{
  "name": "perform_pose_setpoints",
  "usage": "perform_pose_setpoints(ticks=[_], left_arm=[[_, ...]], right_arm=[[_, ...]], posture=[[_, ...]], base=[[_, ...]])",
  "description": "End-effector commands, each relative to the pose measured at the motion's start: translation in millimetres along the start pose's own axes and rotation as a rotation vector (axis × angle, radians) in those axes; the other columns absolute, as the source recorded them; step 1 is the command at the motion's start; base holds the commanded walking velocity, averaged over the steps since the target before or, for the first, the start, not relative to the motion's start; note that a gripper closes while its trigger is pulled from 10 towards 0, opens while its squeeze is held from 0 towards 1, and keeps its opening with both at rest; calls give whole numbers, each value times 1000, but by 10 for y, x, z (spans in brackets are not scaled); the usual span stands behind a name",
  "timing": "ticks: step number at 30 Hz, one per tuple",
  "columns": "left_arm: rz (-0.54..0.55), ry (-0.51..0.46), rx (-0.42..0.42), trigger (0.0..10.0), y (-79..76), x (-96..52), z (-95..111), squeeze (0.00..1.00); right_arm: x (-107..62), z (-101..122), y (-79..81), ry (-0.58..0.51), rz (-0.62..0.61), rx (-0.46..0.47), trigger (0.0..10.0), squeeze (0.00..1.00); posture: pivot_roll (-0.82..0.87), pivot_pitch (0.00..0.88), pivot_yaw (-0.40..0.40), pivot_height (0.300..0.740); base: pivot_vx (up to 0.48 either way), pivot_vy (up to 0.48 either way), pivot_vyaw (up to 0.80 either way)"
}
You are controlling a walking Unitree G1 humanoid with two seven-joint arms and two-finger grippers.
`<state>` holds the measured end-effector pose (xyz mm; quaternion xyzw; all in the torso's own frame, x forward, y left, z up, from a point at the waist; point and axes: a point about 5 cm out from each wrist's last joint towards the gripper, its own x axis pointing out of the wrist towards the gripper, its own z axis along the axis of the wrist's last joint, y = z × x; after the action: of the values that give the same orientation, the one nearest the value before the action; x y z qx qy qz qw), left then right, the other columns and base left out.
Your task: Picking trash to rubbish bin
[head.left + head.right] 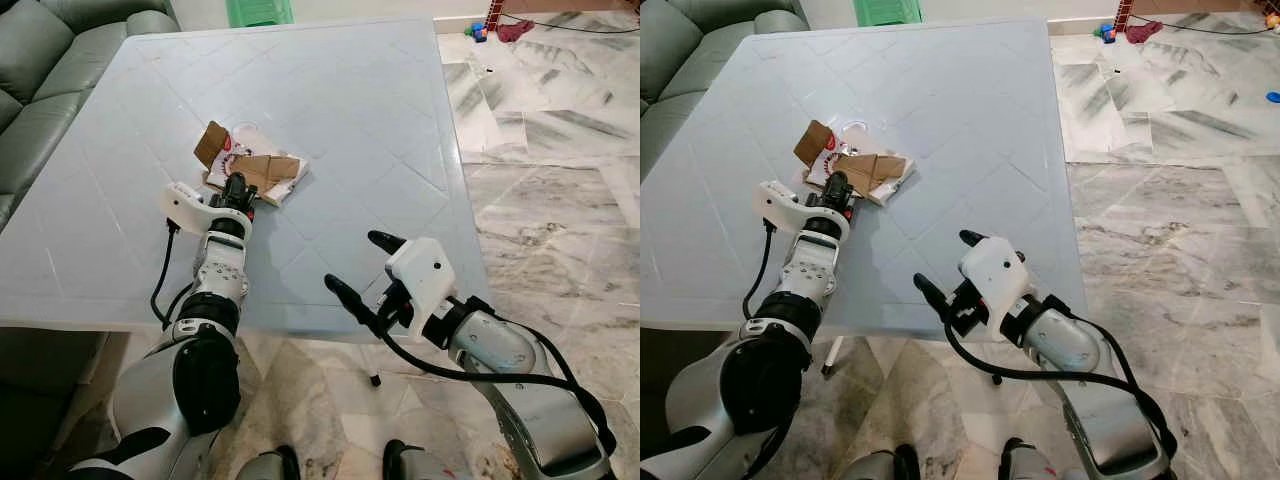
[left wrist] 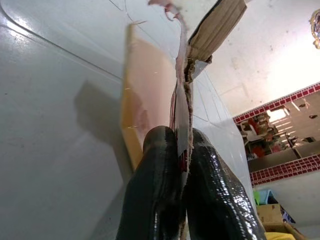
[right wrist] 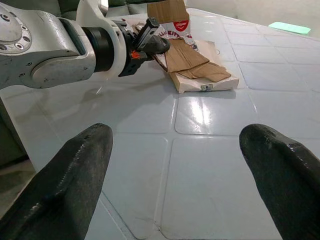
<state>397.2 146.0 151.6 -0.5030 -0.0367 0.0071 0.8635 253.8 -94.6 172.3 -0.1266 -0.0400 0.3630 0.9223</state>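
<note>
The trash is a torn piece of cardboard packaging (image 1: 262, 168), brown with white and red print, with a flap sticking up, near the middle-left of the pale table (image 1: 350, 90). My left gripper (image 1: 238, 186) reaches in from the near side and is shut on the near edge of the cardboard. In the left wrist view its two black fingers (image 2: 155, 165) pinch a thin torn sheet (image 2: 182, 100) standing between them. My right gripper (image 1: 352, 260) hovers open over the table's front edge, to the right of the trash, with nothing between its fingers. From the right wrist view the cardboard (image 3: 192, 62) lies ahead.
A grey-green sofa (image 1: 50, 60) runs along the table's left side. A green plastic object (image 1: 258, 10) stands beyond the far edge. Marble floor (image 1: 560, 150) stretches to the right, with small toys (image 1: 480, 30) at the back.
</note>
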Motion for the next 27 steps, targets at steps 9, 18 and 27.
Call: perform_pose_setpoints(ticks=[9, 18, 27], left_arm=[[-161, -107, 58, 0, -261, 61, 291, 0], [-177, -161, 344, 0, 43, -398, 611, 0], [-162, -165, 680, 0, 132, -903, 636, 0]], right_arm=[[51, -17, -20, -13, -18, -4, 10000, 0], [223, -4, -149, -65, -92, 15, 10000, 0], [395, -63, -329, -99, -204, 79, 10000, 0]], posture=[[-147, 163, 91, 740], [-53, 125, 73, 740], [32, 97, 60, 740]], base=[[0, 0, 0], [0, 0, 0], [0, 0, 0]])
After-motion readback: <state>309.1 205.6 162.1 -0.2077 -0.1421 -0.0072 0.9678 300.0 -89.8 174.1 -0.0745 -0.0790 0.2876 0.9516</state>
